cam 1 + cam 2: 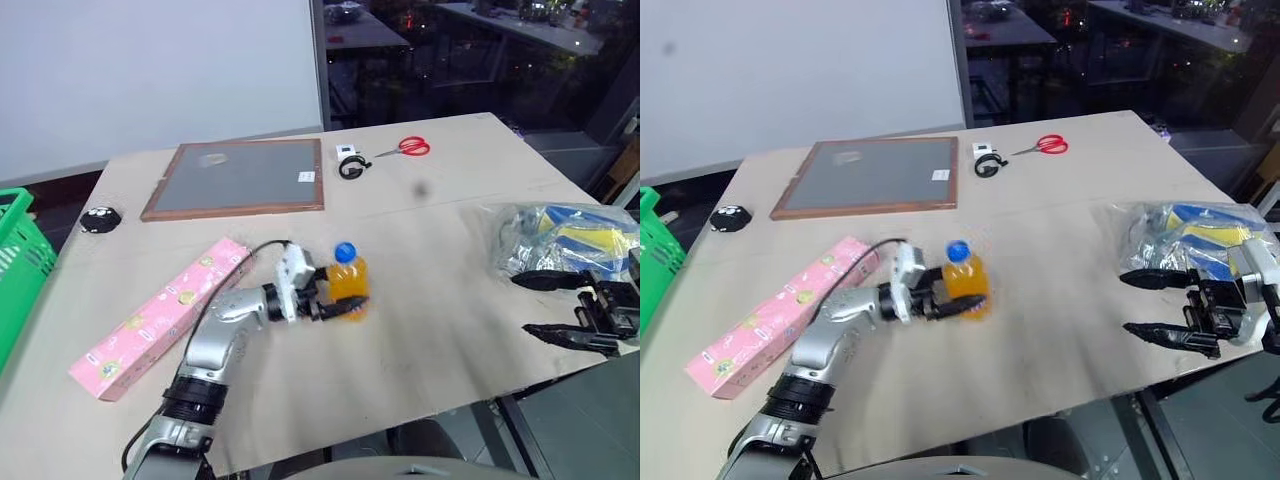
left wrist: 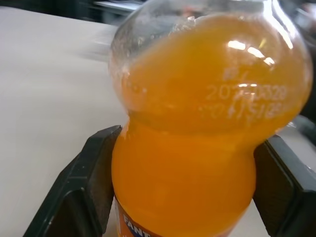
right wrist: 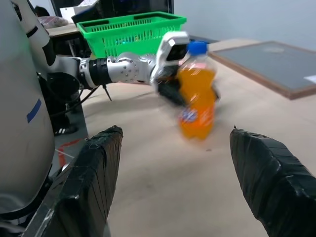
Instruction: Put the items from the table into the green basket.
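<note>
Black left gripper (image 1: 345, 305) fingers flank, perhaps pinching, the small orange blue-capped bottle (image 1: 347, 278) on the beige matte table (image 1: 430, 250); right gripper (image 1: 548, 306) spread; its wrist view reveals the green lattice basket's (image 3: 129, 30) full rim.

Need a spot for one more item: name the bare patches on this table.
Bare: the table between the orange drink bottle and the plastic bag, and the strip between bottle and scissors. Crowded: far-left, around the wood-framed board and pink box.

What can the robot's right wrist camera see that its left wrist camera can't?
The right wrist view takes in the green basket, the bottle's blue cap, the wood-framed board and the right tool's open fingers. The left wrist view gives a close look at printed digits on the bottle and the left tool's fingers on either side of it. Both share the orange drink bottle and the table.
</note>
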You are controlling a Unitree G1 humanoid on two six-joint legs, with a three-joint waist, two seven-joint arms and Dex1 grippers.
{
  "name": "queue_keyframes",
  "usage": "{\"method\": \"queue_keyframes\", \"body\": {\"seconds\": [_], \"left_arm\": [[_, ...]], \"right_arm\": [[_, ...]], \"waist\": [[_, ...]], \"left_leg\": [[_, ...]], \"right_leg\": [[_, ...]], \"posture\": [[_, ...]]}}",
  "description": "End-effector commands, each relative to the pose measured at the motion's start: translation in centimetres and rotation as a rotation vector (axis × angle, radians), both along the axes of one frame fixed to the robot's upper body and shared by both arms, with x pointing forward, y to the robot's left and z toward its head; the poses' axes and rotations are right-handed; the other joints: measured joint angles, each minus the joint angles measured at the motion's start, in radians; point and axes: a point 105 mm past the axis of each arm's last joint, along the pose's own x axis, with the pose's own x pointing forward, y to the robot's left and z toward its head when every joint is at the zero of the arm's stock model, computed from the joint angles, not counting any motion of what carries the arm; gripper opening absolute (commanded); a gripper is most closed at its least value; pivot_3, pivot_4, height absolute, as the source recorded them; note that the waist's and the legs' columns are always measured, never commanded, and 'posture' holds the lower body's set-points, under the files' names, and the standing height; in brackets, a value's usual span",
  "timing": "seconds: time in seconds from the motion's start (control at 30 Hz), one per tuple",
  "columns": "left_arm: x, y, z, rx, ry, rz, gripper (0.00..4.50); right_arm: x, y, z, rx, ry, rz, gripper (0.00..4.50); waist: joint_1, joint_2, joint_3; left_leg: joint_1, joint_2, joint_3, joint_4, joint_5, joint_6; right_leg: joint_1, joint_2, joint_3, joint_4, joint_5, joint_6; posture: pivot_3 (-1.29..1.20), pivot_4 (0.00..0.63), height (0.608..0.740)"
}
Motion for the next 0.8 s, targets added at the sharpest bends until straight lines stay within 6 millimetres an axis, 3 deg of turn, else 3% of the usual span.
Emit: {"method": "queue_keyframes", "body": {"seconds": [0.03, 0.17, 0.3, 0.4, 0.53, 0.67, 0.8], "left_arm": [[2.1, 4.0, 8.9, -0.126, -0.244, 0.163, 3.1], [4.4, 8.3, 16.0, -0.093, -0.417, 0.441, 3.1], [5.8, 15.3, 19.2, 0.112, -0.488, 0.798, 3.1], [5.2, 22.9, 19.9, 0.341, -0.485, 1.103, 3.1], [2.1, 30.4, 20.4, 0.527, -0.437, 1.36, 3.1], [-0.5, 34.3, 19.4, 0.685, -0.362, 1.461, 3.1], [-2.8, 36.9, 18.6, 0.745, -0.305, 1.565, 3.1]], "right_arm": [[-0.2, 0.9, 1.1, 0.041, -0.03, 0.136, 3.68], [1.7, 2.4, 2.5, 0.121, -0.087, 0.165, 3.68], [3.4, 4.1, 4.2, 0.18, -0.121, 0.205, 3.68], [5.4, 5.4, 5.0, 0.203, -0.145, 0.178, 3.68], [7.1, 7.0, 6.0, 0.221, -0.153, 0.168, 3.68], [7.8, 9.0, 6.8, 0.24, -0.147, 0.176, 3.68], [7.8, 10.6, 7.2, 0.233, -0.138, 0.197, 3.68]], "waist": [[0.002, -0.002, 0.001], [0.009, -0.008, 0.005], [0.021, -0.006, 0.004], [0.024, -0.006, 0.004], [0.056, -0.011, 0.005], [0.103, -0.013, 0.004], [0.156, -0.013, 0.004]], "left_leg": [[0.0, 0.0, 0.0, 0.0, 0.0, 0.0], [-0.001, 0.0, -0.002, 0.001, 0.0, 0.0], [-0.001, -0.001, -0.001, -0.001, 0.0, 0.0], [0.0, -0.001, -0.001, -0.003, -0.001, 0.001], [-0.006, 0.001, -0.006, -0.005, 0.0, 0.001], [-0.02, -0.002, -0.009, -0.002, 0.0, -0.001], [-0.022, -0.004, -0.009, -0.002, 0.0, -0.001]], "right_leg": [[0.0, 0.0, 0.0, 0.0, 0.0, 0.0], [-0.001, 0.001, -0.001, 0.001, 0.001, 0.0], [-0.001, -0.002, -0.001, 0.0, 0.003, -0.003], [-0.004, -0.001, -0.001, 0.003, 0.004, -0.003], [-0.011, 0.0, -0.005, 0.006, 0.004, -0.004], [-0.025, -0.006, -0.014, 0.011, 0.004, -0.004], [-0.026, -0.01, -0.021, 0.012, 0.004, -0.005]], "posture": [[-0.08, 0.0, 0.74], [-0.02, 0.0, 0.74], [0.03, 0.0, 0.74], [0.07, 0.0, 0.74], [0.1, 0.0, 0.74], [0.12, 0.0, 0.74], [0.13, 0.0, 0.74]]}}
